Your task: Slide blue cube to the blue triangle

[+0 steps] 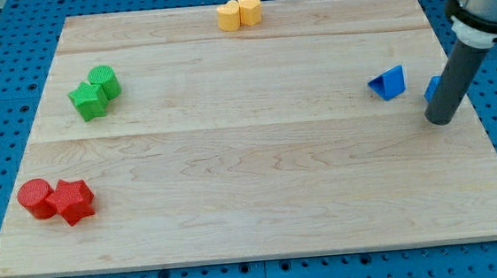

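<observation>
The blue triangle [388, 83] lies on the wooden board [251, 174] at the view's right. The blue cube [432, 88] sits just to its right, mostly hidden behind my rod, with only a sliver showing. My tip [440, 121] rests on the board directly in front of the cube, at its lower right side, and to the right of the triangle. A small gap separates cube and triangle.
Two yellow blocks [239, 12] sit together at the board's top edge. Two green blocks [95, 92] lie at the upper left. A red cylinder [35, 197] and a red star-shaped block [74, 201] lie at the lower left. The board's right edge is close to my tip.
</observation>
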{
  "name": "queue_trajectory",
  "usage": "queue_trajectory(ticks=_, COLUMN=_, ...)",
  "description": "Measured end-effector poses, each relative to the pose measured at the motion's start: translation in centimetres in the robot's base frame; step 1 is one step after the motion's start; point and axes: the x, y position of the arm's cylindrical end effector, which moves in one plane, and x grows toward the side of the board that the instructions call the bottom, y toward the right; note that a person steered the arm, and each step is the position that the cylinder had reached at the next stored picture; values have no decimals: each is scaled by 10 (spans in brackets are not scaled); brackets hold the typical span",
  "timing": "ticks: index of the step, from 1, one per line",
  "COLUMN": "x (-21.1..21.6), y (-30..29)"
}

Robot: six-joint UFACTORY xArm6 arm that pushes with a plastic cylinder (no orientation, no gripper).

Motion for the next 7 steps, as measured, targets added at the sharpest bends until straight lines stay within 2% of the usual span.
queue_trajectory(ticks=2, x=0, y=103)
queue_trajectory(ticks=3, x=-24, y=85)
queue_trajectory(ticks=4, x=-28, y=13)
queue_trajectory(ticks=5, x=-42, y=-24)
queue_trajectory(ticks=6, x=-44, y=-21)
queue_trajectory(ticks=7, x=-23, y=1)
